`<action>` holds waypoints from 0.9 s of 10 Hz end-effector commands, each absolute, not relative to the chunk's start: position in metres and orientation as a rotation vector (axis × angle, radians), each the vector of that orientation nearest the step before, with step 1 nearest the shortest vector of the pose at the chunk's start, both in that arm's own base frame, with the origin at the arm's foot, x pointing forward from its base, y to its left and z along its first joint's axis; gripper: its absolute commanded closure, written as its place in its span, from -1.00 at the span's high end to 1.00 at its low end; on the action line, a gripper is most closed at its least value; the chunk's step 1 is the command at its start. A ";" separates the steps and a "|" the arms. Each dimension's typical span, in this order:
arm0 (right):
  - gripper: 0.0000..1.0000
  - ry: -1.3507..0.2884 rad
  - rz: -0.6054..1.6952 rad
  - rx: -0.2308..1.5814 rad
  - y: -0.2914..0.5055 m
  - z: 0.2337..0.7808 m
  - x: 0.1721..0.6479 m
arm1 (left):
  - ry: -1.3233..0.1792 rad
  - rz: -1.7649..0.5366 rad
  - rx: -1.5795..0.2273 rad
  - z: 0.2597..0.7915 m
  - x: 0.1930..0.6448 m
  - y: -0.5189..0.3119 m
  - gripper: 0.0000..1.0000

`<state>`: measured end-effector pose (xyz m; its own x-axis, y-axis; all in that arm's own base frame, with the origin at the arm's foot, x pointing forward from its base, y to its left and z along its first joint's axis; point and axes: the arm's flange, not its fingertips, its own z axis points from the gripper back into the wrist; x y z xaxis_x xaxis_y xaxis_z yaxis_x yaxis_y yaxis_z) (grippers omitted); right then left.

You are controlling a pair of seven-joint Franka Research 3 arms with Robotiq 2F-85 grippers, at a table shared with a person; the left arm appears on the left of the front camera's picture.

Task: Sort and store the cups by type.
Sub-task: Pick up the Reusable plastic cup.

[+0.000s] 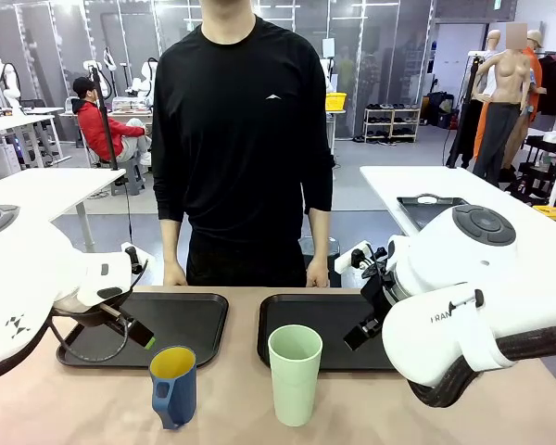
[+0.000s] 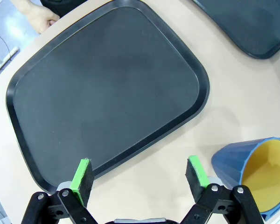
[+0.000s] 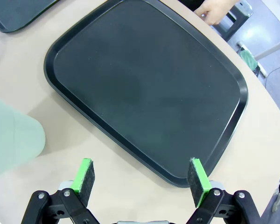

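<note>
So nothing's sorted yet: both cups stand upright on the counter (image 1: 232, 413), in front of the two black trays rather than in them. The dark blue mug (image 1: 173, 387) with the yellow inside sits just before the left tray (image 1: 190, 320). The taller mint tumbler (image 1: 294, 374) sits before the right tray (image 1: 320, 320), so my guess is one tray per type, with each arm taking the cup nearest it. The left claw (image 2: 139, 171) hangs over the near rim of its tray, green pads wide apart and holding nothing, with the mug just off to one side. The right claw (image 3: 141, 172) is the same deal, spread and empty above its tray edge with the tumbler off to the side. The person stands at the far edge, hands down by the counter, out of the way I reckon
</note>
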<state>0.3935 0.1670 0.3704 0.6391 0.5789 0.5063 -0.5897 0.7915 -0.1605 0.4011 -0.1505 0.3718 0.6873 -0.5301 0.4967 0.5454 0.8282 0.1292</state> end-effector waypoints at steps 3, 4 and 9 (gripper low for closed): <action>1.00 -0.573 0.665 0.022 0.167 0.371 0.393 | -0.547 -0.601 -0.030 0.372 0.401 -0.150 1.00; 1.00 -0.573 0.665 0.022 0.167 0.371 0.393 | -0.547 -0.601 -0.030 0.372 0.401 -0.150 1.00; 1.00 -0.570 0.667 0.020 0.167 0.370 0.393 | -0.547 -0.601 -0.030 0.372 0.401 -0.150 1.00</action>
